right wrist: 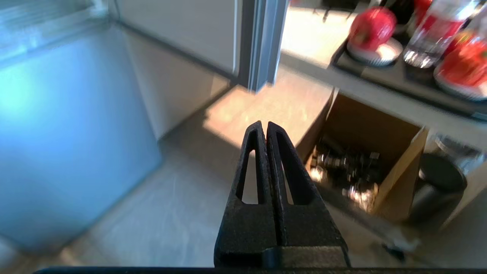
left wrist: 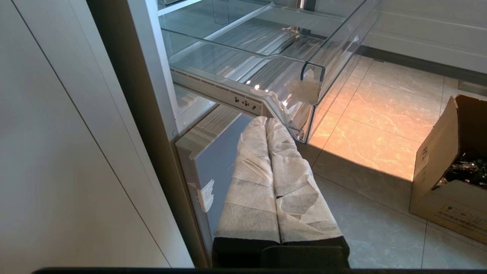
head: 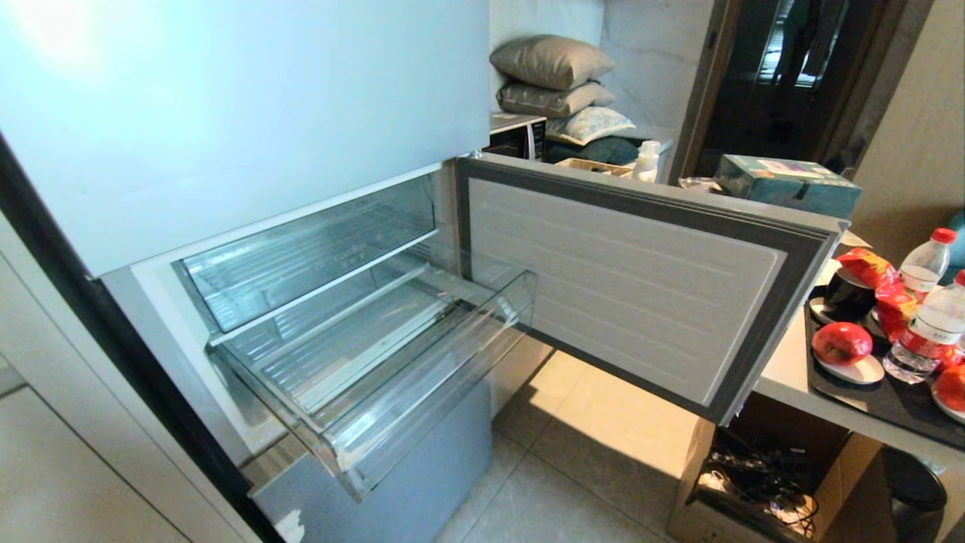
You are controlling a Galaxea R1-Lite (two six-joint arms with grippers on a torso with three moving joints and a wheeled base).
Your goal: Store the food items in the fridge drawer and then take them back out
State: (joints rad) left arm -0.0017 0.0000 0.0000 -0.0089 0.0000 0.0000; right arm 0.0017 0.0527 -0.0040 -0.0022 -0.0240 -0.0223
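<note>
The fridge drawer (head: 392, 362) stands pulled out from the pale-blue fridge (head: 226, 113), at about 8 o'clock in the head view, and nothing lies on its ribbed floor. Its thick clear front lip faces the tiled floor (head: 558, 467). Nearest, low by the fridge front, the left tool (left wrist: 266, 122) has its white-wrapped fingers (left wrist: 255, 171) pressed together, empty, just beneath the drawer's corner. The right tool (right wrist: 264, 125) is also closed on nothing, its black fingers (right wrist: 289, 171) touching above the floor, near an open cardboard box (head: 754, 475). Beyond, the fridge door (head: 633, 279) hangs open at 3 o'clock. Farther right, the food items sit on the desk (head: 784, 369): one red fruit (head: 841, 343) on a small white saucer (head: 856, 371), the other red fruit (head: 952, 386) at the frame's edge, with water bottles (head: 923, 324) beside them. Pillows (head: 554, 64) are stacked at 12 o'clock.
</note>
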